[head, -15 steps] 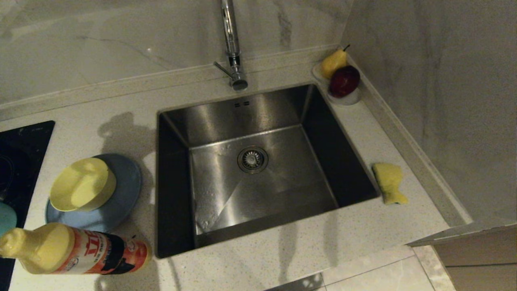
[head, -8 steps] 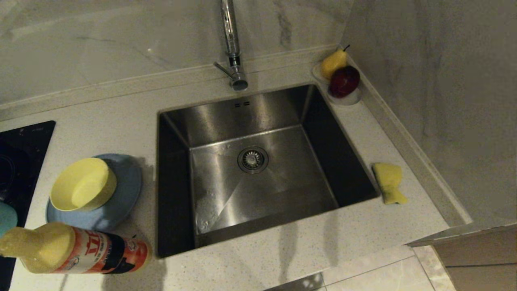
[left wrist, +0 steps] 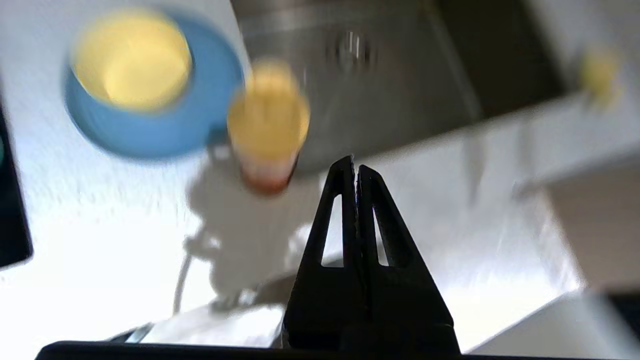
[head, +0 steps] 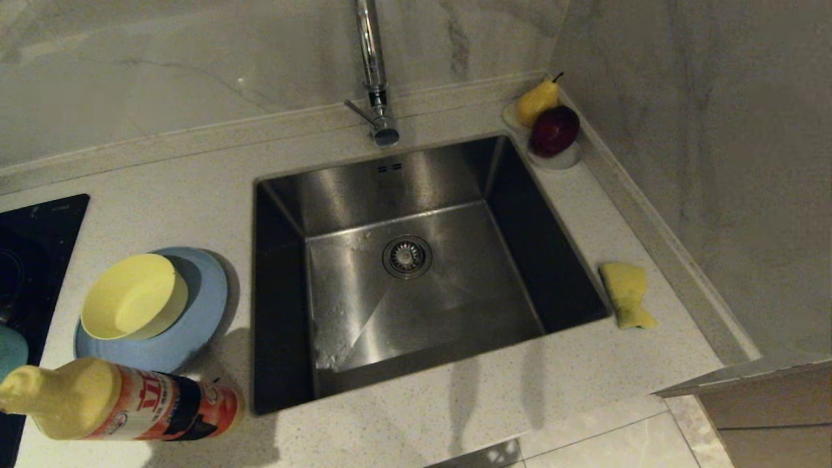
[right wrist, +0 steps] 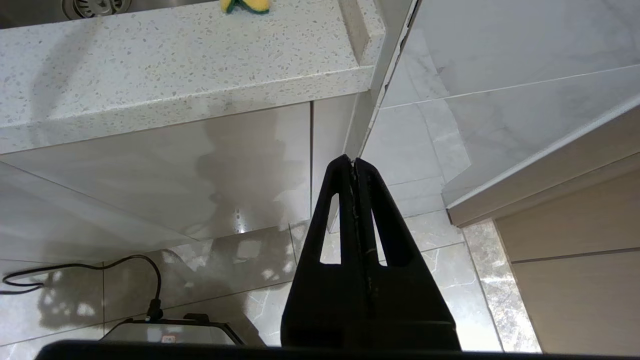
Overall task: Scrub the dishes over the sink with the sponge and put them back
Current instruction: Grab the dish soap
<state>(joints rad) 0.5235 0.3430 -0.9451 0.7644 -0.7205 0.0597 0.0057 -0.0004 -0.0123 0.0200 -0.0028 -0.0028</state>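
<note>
1. Left gripper (left wrist: 355,167) hung above the counter's (head: 455,403) front edge, fingers pressed together, empty.
2. Right gripper (right wrist: 354,162) hung in front of the counter, likewise closed.
3. Yellow bowl (head: 133,297) sat on the plate (head: 201,305) left of the sink (head: 416,273); sponge (head: 626,294) lay right.

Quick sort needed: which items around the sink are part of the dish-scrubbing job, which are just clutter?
Job items:
- pale-yellow bowl, sitting on the light-blue plate
- teal bowl, at the counter's left edge
- sponge, on the counter right of the sink

Clutter:
- detergent bottle
- pear and red apple on the white dish
- black cooktop
</note>
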